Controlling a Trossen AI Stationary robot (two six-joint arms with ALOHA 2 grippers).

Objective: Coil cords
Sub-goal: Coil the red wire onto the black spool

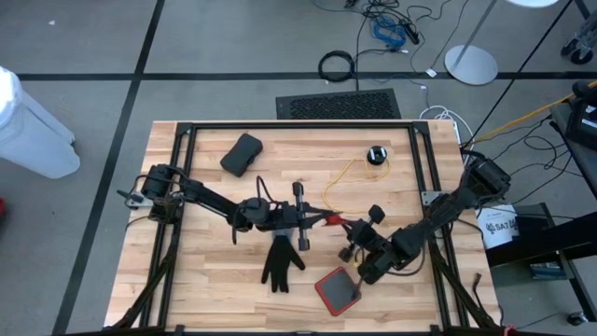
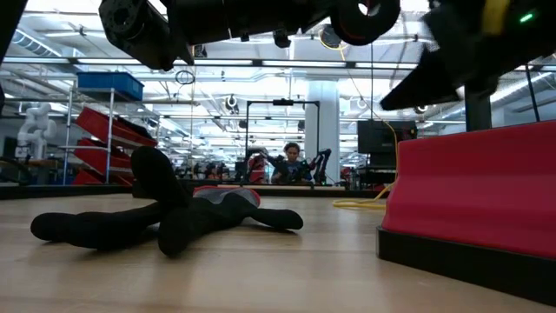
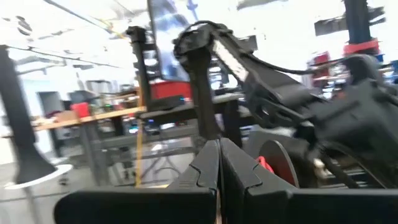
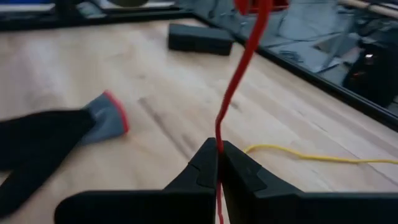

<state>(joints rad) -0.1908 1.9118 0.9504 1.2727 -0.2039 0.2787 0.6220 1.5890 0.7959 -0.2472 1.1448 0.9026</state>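
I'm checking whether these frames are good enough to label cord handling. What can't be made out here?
- Left gripper: what its shut fingers pinch is hidden between them in the left wrist view.
- Red strand: its upper end is cut off by the right wrist view's edge, its lower end runs out of that view at the bottom.
- Yellow cord: the low view shows only a distant sliver beside the red case.

A black glove [image 2: 165, 217] lies on the wooden table [image 2: 261, 269] beside a red block [image 2: 473, 191]
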